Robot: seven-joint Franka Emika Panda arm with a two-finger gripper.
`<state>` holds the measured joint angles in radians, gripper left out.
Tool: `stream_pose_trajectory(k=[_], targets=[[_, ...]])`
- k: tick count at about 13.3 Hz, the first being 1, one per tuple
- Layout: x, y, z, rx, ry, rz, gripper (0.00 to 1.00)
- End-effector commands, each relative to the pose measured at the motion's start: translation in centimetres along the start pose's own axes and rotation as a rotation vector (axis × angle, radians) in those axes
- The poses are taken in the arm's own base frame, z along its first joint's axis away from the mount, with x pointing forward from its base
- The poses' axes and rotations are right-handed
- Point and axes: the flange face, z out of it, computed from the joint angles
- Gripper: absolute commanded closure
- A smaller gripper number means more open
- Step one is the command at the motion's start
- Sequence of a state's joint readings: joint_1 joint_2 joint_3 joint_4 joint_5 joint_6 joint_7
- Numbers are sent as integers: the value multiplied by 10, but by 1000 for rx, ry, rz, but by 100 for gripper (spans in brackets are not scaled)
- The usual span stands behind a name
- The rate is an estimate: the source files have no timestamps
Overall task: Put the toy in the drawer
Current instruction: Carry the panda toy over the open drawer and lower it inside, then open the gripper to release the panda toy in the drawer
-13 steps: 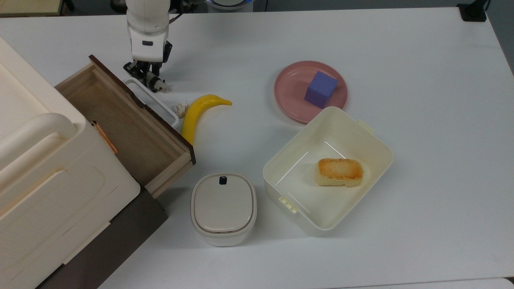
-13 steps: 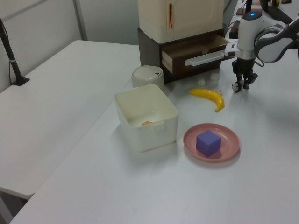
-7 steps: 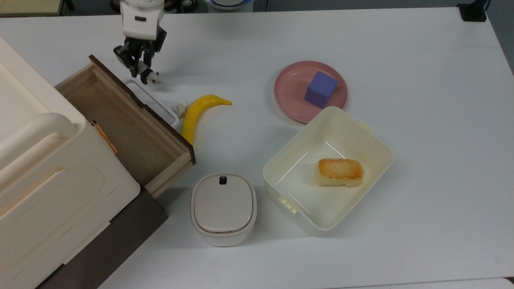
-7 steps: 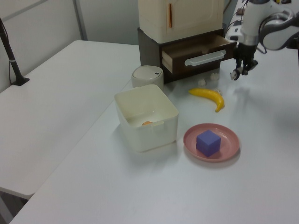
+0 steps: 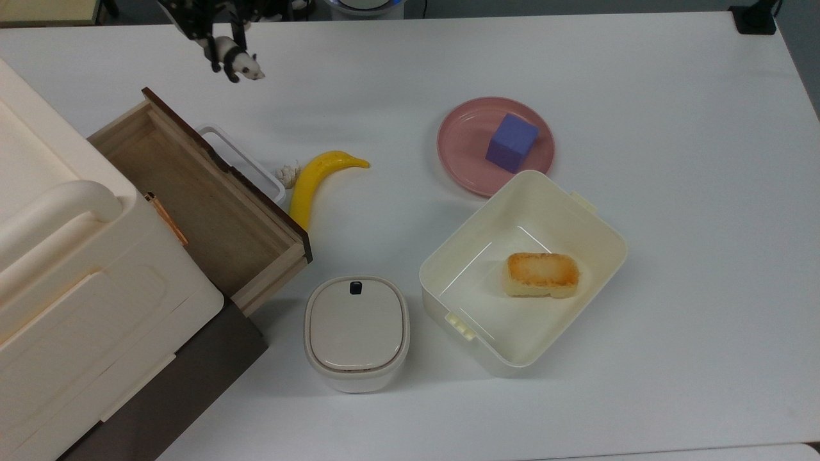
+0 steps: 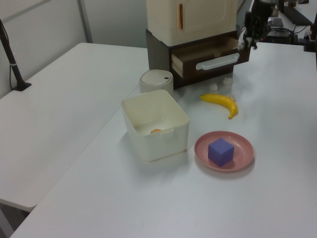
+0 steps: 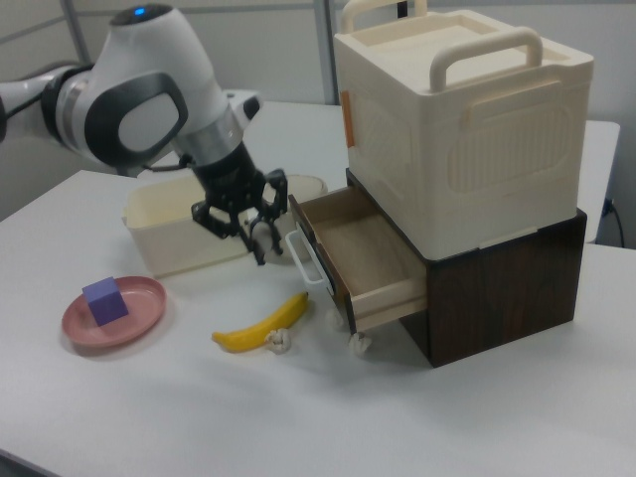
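Item count, top view: one toy (image 5: 236,64) (panda figurine), one drawer (image 5: 198,202), one banana (image 5: 315,180), one small whitish lumpy piece (image 5: 287,173), one pink plate (image 5: 464,153), one purple cube (image 5: 510,142), one cream open bin (image 5: 596,221), one toasted bread piece (image 5: 542,274), one lidded container (image 5: 356,331)

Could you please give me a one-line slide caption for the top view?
Gripper holds the panda toy in the air near the open drawer, not yet over it.
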<state>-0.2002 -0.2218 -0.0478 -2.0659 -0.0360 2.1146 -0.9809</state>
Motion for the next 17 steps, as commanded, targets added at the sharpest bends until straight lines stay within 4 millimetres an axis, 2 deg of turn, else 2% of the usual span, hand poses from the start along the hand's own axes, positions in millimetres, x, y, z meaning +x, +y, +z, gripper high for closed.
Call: stream_pose_trajectory(k=[1,2,3,4,6,8,10,11,13,14,15,17], targets=[[-4,66,6,-34,29,63,77],[-3,86,12,-46,38,91,77],[3,112,26,-53,49,128,77],[7,130,46,-59,39,150,77],[10,141,73,-93,42,155,77],[18,142,114,-86,16,193,77],[24,141,136,-111,1,197,77],[24,141,140,-111,-3,204,68],[24,141,139,-110,0,254,11],[26,140,136,-113,7,286,0],[29,138,132,-112,13,290,0],[39,130,103,-120,40,318,0]])
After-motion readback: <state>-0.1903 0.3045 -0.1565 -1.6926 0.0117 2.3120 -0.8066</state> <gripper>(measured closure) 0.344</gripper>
